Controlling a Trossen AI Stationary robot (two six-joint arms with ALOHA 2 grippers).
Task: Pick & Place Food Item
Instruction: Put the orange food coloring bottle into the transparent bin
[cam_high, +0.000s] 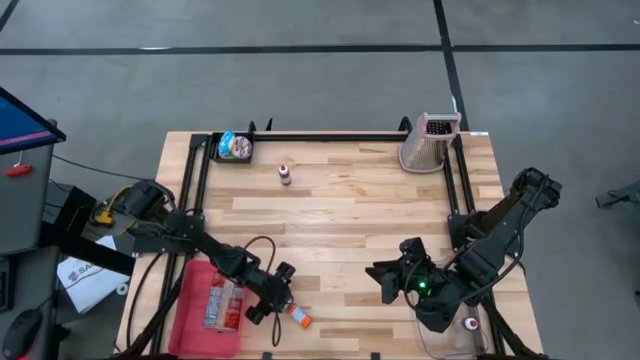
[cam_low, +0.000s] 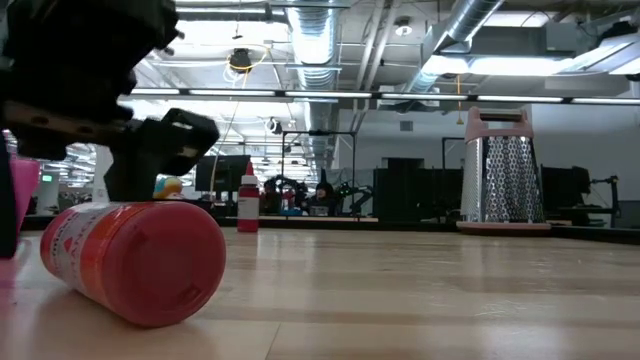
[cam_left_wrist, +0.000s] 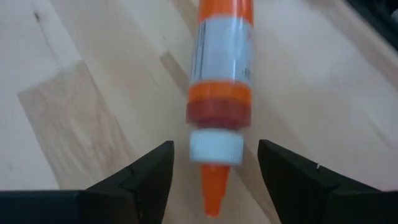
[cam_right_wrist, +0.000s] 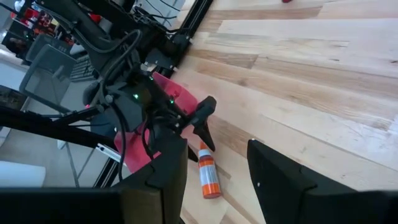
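Note:
An orange squeeze bottle (cam_high: 298, 317) with a pale label, a white collar and an orange nozzle lies on its side on the wooden table, near the front edge. It also shows in the low view (cam_low: 135, 260) and the right wrist view (cam_right_wrist: 208, 177). My left gripper (cam_left_wrist: 214, 155) is open and slants down over the bottle's nozzle end (cam_left_wrist: 213, 186). Its fingers stand on either side of the white collar, with a gap showing on both sides. My right gripper (cam_high: 392, 278) hangs open above the table's right front part, holding nothing.
A red tray (cam_high: 195, 330) with a packaged item (cam_high: 222, 303) lies just left of the bottle. At the far edge stand a metal grater (cam_high: 430, 142), a small bottle (cam_high: 286, 174) and a black bin of colourful items. The table's middle is bare wood.

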